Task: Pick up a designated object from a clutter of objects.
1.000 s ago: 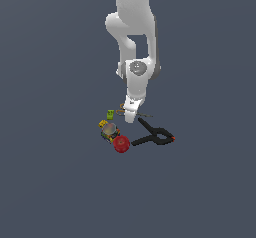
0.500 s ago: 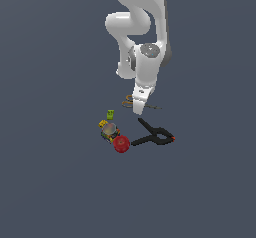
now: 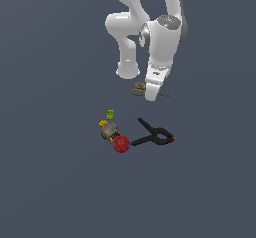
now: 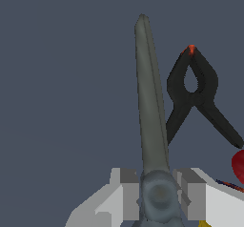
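The scissors (image 3: 139, 89) are held off the floor, their orange loop handles sticking out on one side of my gripper (image 3: 151, 96) and the slim grey blades on the other. In the wrist view the grey blades (image 4: 151, 102) run away from the gripper (image 4: 158, 193), whose fingers (image 4: 127, 192) are shut on the scissors at the pivot. The rest of the clutter lies below on the floor: a black clamp (image 3: 155, 135), a red ball (image 3: 121, 143), a green block (image 3: 110, 114) and a round yellow-blue item (image 3: 109, 130).
The wrist view shows the black clamp (image 4: 194, 90) with its orange tip and an edge of the red ball (image 4: 239, 164) beneath the held blades. The floor is plain dark grey all round. The white arm base (image 3: 128, 70) stands behind the gripper.
The gripper has risen and shifted toward the exterior view's right, carrying the scissors up and away from the clutter. The clamp, ball, block and round item have stayed put.
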{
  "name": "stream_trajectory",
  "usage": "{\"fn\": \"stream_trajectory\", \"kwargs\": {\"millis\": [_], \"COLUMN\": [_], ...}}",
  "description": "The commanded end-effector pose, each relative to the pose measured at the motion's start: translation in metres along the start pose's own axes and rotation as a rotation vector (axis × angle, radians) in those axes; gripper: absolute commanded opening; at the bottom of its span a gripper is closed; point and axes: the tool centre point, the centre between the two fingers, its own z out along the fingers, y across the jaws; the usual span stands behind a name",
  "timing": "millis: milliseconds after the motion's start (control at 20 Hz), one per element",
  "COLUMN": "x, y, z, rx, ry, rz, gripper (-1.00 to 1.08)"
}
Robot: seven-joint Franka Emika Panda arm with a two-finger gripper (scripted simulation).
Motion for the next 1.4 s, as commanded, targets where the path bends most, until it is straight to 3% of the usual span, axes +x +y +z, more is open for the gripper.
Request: {"fn": "stream_trajectory", "kwargs": {"millis": [0,800,1350], "x": [0.01,0.08,0.107], "y": [-0.005,-0.033,-0.04], "z": [-0.021,-0.157,-0.207], "rx": [0.0,0.0,0.0], "ry": [0.0,0.0,0.0], "rz": [0.0,0.003,0.005], "gripper": [-1.0,-1.0,-1.0]}}
